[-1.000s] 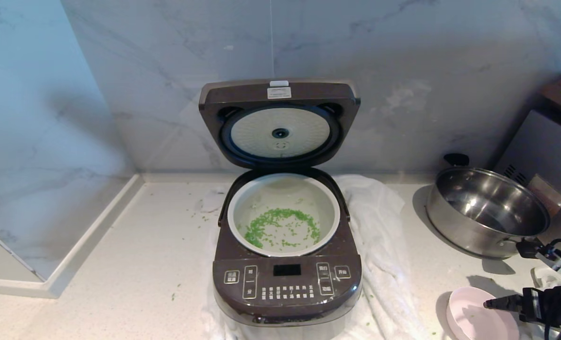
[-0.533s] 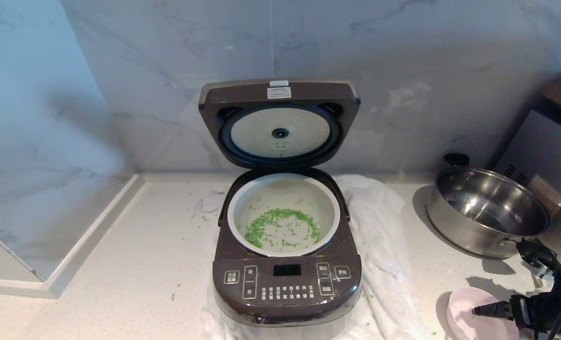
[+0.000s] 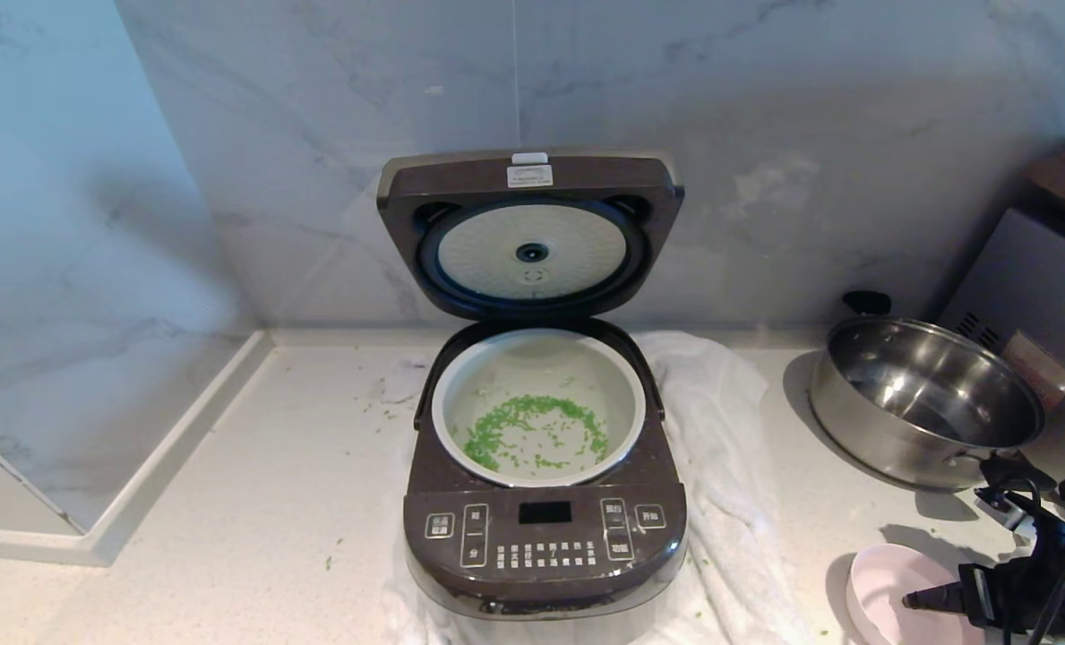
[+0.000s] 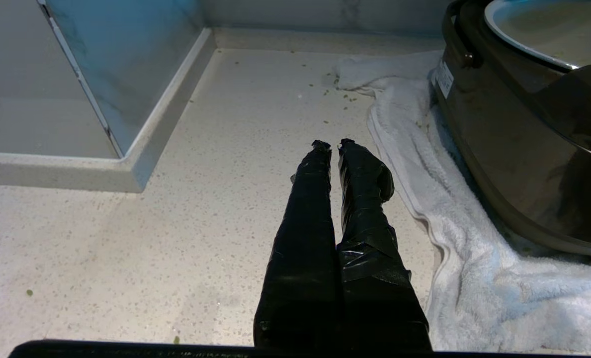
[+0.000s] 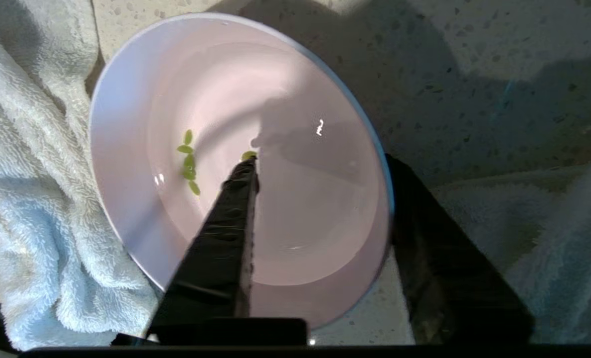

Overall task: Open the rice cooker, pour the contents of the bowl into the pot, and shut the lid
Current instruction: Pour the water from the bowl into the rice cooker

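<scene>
- The right gripper (image 5: 320,199) straddles the near rim of the pink bowl (image 5: 295,79): one finger (image 5: 225,233) reaches inside over the white interior, the other lies outside the wall. The jaws stand about halfway apart, and I cannot tell whether they press on the rim or merely bracket it.
- The bowl rests on the speckled countertop (image 3: 254,502) at the front right, beside the white towel (image 3: 729,502), and only a few green bits (image 5: 188,161) cling inside it.
- If the fingers drag on the rim as the arm lifts away, the light bowl could tip or skid towards the counter edge.
- The rest of the green bits lie in the pot (image 3: 538,408) of the rice cooker (image 3: 545,546), so pouring looks done, but the lid (image 3: 532,237) stands upright.
- Pushing the lid off-centre might slide the cooker on the towel, or leave the latch uncaught.
- The left gripper (image 4: 331,146), closed and empty, hangs parked over the counter beside the cooker.
</scene>
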Tool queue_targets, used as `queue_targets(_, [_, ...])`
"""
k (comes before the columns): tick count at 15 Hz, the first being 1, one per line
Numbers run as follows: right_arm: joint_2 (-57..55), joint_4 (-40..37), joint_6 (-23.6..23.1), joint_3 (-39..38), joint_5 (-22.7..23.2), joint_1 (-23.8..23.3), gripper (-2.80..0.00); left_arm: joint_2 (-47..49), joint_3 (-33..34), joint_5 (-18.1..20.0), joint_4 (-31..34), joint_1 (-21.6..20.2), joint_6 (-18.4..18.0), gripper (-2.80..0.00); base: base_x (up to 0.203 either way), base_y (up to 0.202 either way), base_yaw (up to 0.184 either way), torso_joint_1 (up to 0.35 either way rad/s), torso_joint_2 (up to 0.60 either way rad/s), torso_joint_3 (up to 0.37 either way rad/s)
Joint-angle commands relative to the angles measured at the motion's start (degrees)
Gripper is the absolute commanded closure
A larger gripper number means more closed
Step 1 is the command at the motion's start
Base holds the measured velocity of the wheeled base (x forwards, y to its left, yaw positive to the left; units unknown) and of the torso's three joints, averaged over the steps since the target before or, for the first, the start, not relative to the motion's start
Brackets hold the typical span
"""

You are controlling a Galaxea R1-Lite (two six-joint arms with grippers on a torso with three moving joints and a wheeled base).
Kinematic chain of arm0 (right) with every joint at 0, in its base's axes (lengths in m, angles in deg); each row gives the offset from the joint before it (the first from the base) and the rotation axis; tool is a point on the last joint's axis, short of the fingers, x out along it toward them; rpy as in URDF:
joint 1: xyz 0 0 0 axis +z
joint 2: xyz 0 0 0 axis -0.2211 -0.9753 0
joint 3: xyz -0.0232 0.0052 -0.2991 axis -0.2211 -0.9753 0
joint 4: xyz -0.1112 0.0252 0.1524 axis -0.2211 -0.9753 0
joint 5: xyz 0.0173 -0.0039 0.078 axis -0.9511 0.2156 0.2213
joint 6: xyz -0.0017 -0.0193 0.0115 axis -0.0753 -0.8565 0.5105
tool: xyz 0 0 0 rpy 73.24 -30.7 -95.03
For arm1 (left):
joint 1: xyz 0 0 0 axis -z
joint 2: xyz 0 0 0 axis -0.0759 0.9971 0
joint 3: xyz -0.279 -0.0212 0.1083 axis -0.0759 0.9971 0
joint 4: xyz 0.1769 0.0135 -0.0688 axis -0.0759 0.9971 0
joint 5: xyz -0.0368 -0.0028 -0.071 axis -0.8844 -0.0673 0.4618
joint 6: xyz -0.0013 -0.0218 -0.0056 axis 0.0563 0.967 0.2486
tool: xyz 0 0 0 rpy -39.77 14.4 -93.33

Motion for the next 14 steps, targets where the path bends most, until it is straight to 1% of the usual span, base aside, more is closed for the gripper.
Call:
queue_targets(1, [0.0,0.1,-0.1,-0.1,0.2,0.0,0.00,0.0,0.4,0.0,0.0,0.0,0.0,0.00,0.000,0.000,0.000,0.000,0.00,0.000])
queue_targets(8, [0.5,0.0,0.0,-0.7,-0.1,-0.1,0.00,0.0,0.4,0.1,0.0,0.0,0.0,0.00,0.000,0.000,0.000,0.000,0.00,0.000])
queue_targets(11, [3.9,-0.7,0.5,-0.7,-0.1,-0.1,0.00,0.0,0.4,0.0,0.0,0.0,0.0,0.00,0.000,0.000,0.000,0.000,0.00,0.000])
queue_targets(13, [8.7,-4.8,0.6,-0.1,0.0,0.0,0.00,0.0,0.4,0.0,0.0,0.0,0.0,0.00,0.000,0.000,0.000,0.000,0.00,0.000])
queue_targets(14, [11.5,-10.2,0.6,1.5,0.1,0.0,0.00,0.0,0.4,0.0,0.0,0.0,0.0,0.00,0.000,0.000,0.000,0.000,0.00,0.000])
